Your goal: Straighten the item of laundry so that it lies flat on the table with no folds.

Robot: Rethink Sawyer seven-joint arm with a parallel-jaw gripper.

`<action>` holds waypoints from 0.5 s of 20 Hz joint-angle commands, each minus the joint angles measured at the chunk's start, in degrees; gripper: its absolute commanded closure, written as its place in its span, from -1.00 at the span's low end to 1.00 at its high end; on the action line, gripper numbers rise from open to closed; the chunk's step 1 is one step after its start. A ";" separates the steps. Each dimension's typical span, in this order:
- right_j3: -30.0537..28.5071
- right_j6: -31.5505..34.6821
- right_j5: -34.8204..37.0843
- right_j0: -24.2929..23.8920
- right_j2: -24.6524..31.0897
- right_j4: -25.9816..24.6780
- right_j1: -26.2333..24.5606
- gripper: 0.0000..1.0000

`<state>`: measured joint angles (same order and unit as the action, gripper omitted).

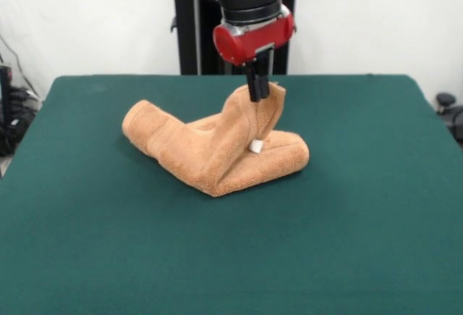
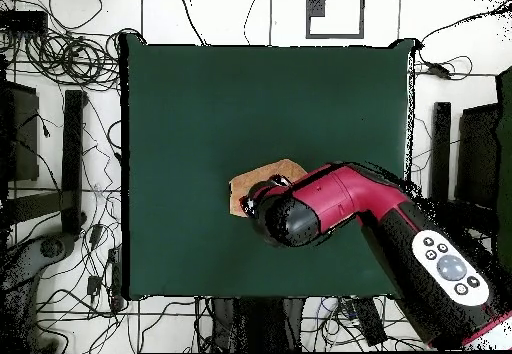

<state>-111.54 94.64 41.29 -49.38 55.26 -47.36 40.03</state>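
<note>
Right now I am pinching a raised corner of the towel [image 1: 217, 152] in my end effector [image 1: 257, 92], while its folded bulk is trailing down onto the mid-desk [image 1: 362, 242], stretching toward the front view's left.

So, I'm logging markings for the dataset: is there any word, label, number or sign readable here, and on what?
None can be read.
White tag on the towel: too small to tell any print.
Round buttons on the arm's grey panel: symbols too blurred to read.
</note>
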 commanded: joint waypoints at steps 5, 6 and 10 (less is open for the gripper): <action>3.04 -0.57 -1.96 0.93 -2.99 2.57 -2.25 1.00; 2.83 -3.67 -1.40 0.63 -2.10 2.63 -4.41 1.00; 3.23 -15.59 1.62 0.70 0.24 0.93 -10.58 1.00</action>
<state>-109.99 94.64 41.28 -49.50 55.06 -45.52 37.46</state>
